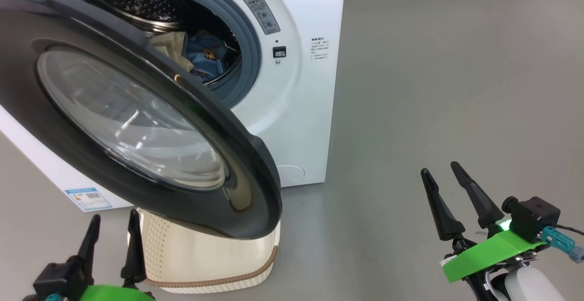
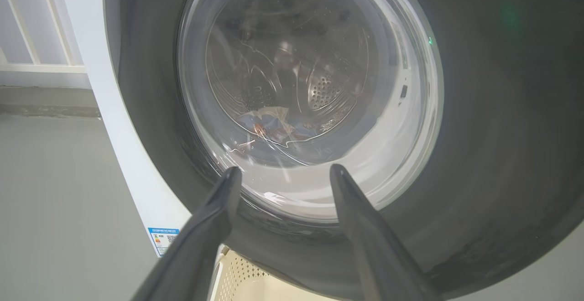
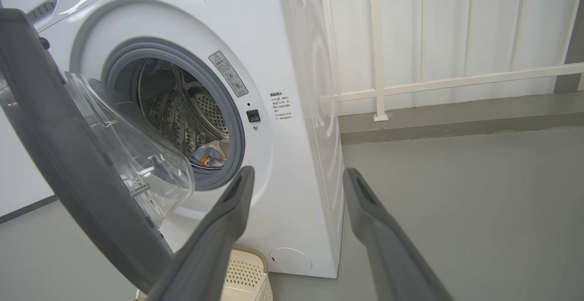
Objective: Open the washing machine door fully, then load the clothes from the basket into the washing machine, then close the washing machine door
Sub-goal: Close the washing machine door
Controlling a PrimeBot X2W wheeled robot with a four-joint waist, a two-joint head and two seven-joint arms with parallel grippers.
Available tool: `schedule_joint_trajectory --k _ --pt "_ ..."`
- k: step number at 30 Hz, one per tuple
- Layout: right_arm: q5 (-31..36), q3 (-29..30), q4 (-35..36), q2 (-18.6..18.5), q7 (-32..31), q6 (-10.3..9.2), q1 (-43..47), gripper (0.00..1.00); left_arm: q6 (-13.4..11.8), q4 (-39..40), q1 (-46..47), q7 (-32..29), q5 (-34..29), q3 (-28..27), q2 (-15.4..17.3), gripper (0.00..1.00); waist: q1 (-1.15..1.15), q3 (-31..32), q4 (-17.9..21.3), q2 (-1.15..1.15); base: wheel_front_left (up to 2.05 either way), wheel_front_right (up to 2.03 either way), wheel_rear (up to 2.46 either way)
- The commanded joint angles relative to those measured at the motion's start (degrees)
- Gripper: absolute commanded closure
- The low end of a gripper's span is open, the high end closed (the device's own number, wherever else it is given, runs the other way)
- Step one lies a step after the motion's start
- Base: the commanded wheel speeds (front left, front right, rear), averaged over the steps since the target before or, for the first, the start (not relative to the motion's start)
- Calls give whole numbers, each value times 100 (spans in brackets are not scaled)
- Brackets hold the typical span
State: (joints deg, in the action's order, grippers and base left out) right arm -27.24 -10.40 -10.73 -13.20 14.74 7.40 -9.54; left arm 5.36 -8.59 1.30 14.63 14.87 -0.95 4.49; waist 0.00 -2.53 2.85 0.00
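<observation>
Washing machine door (image 1: 137, 123) hangs part-open over the basket (image 1: 205, 255). The clothes (image 1: 207, 57) lie in the drum of the washing machine (image 1: 296, 109). I judge the door heavy, rigid and hinge-bound, w/ a slick rim and fragile glass, so I'd push the rim's free edge, no pinch. L gripper (image 1: 114, 216) is spread and empty, just beside the basket. R gripper (image 1: 440, 168) is spread and empty, well apart.

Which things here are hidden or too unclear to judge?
Inside of the basket: head view, the door covers its top, so its contents cannot be told.
Clothes in the washing machine: head view, door hides part.
Warning label text: too small.
</observation>
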Motion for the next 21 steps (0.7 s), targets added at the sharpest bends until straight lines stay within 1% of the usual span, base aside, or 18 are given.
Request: schedule_joint_trajectory --k 1,8,9,10,11,12,13,14,15,16,17,18,19,21 --pt "31 -125 129 -68 26 9 -180 0 36 115 110 36 -62 -235 57 0 0 14 -7 0 0 0 0" --pt "6 -141 136 -91 26 9 -175 0 73 128 105 37 -100 -265 20 0 0 15 -40 0 0 0 0" --pt "3 -138 137 -95 26 9 -175 2 77 132 105 37 -104 -272 16 0 0 14 -49 0 0 0 0" --pt "2 -134 138 -97 26 9 -178 9 81 135 105 37 -106 -278 11 0 0 13 -60 0 0 0 0" --pt "1 -130 139 -99 26 9 -184 26 84 137 105 37 -102 -287 5 0 0 11 -73 0 0 0 0" --pt "2 -134 141 -105 26 9 -195 49 87 137 106 37 -84 -302 -5 0 0 9 -88 0 0 0 0" --pt "5 -148 150 -117 26 9 -214 53 90 134 109 37 -49 -316 -17 0 0 8 -106 0 0 0 0" --pt "5 -148 150 -117 26 9 -214 53 90 134 109 37 -49 -316 -17 0 0 8 -106 0 0 0 0" --pt "8 -164 163 -129 26 9 -238 58 95 132 113 37 -30 -318 -25 0 0 7 -123 0 0 0 0" --pt "10 -180 173 -143 26 9 -268 66 101 131 115 37 -26 -315 -31 0 0 6 -144 0 0 0 0" --pt "8 -196 185 -156 26 9 -305 77 105 131 117 37 -21 -318 -36 0 0 4 -167 0 0 0 0" --pt "6 -211 199 -167 26 9 -345 91 109 130 120 37 -10 -320 -43 0 0 2 -198 0 0 0 0" --pt "5 -234 212 -180 26 9 -389 100 113 127 121 37 -5 -322 -48 0 0 4 -228 0 0 0 0" --pt "5 -294 233 -200 26 9 -481 100 121 112 121 37 -9 -322 -55 0 0 17 -293 0 0 0 0"
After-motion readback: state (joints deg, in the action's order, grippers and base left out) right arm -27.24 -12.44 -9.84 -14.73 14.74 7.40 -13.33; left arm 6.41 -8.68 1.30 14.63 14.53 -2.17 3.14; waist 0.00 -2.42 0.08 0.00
